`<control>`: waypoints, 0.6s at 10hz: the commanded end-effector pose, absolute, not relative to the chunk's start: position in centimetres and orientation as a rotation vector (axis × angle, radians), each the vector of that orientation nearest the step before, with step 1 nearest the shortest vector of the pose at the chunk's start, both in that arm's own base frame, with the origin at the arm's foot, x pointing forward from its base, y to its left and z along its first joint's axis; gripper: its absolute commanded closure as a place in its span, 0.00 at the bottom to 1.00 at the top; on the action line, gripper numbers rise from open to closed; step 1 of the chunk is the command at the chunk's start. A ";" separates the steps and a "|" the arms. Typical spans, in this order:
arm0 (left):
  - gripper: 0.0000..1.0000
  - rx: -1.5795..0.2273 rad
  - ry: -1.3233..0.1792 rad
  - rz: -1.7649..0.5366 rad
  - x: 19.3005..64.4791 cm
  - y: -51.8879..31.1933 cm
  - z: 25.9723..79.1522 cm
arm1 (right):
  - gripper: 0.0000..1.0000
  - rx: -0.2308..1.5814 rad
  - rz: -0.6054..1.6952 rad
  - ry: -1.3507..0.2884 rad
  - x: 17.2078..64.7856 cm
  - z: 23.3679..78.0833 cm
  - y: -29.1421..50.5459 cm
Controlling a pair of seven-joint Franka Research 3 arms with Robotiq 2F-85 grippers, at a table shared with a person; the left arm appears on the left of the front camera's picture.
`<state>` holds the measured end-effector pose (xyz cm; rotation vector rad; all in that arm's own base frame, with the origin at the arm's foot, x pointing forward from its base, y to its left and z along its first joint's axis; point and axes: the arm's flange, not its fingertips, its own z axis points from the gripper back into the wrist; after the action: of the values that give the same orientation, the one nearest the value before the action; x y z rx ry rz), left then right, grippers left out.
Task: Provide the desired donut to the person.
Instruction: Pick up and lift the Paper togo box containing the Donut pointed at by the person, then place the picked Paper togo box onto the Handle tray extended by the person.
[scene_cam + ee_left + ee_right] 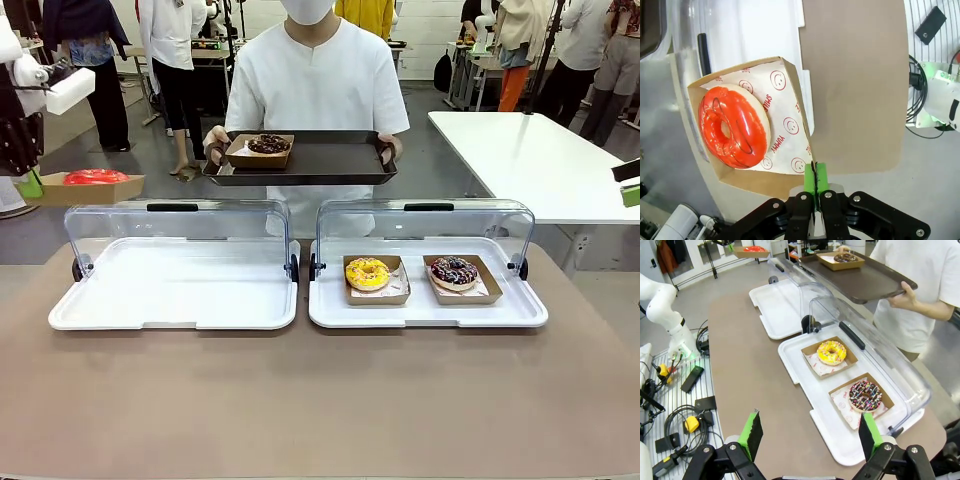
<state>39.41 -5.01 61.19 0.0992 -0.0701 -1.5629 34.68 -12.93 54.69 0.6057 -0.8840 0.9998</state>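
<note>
Over at the far left of the front view, the red donut [95, 177] sits in its cardboard box [85, 190], up in the air and well apart from the person [315, 85], who's standing across the table [320, 400] holding out a brown tray [340, 157]. That tray already has a chocolate donut [268, 144] on its left part, so I'd say the job now is carrying the box over and setting it on the bare right part. The left gripper [814, 172] has its pads clamped flat together on one thin wall of the box, near a corner, so my advice: keep it level, move slowly, clear the raised lid of the left case [175, 285], and let go once the bottom rests on the tray. The left wrist cam is where you get that pinch and how little cardboard is in it; the front cam gives you the target and the gap to cross. Looking from the right wrist, the right gripper [810, 427] has its jaws wide apart with nothing in them, above the right case [790, 352] with the yellow donut [831, 352] and sprinkled donut [865, 395].
</note>
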 end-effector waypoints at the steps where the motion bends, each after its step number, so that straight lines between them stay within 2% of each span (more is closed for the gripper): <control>1: 1.00 0.103 -0.086 -1.554 39.0 -5.3 61.9 | 0.00 0.618 1.004 -0.907 34.9 54.6 -12.8; 6: 1.00 0.103 -0.086 -1.554 39.0 -5.3 61.9 | 0.00 0.618 1.004 -0.907 34.9 54.6 -12.8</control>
<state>39.16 -5.14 61.60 0.1031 -0.0802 -1.5655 34.68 -12.93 54.69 0.6058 -0.8840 0.9998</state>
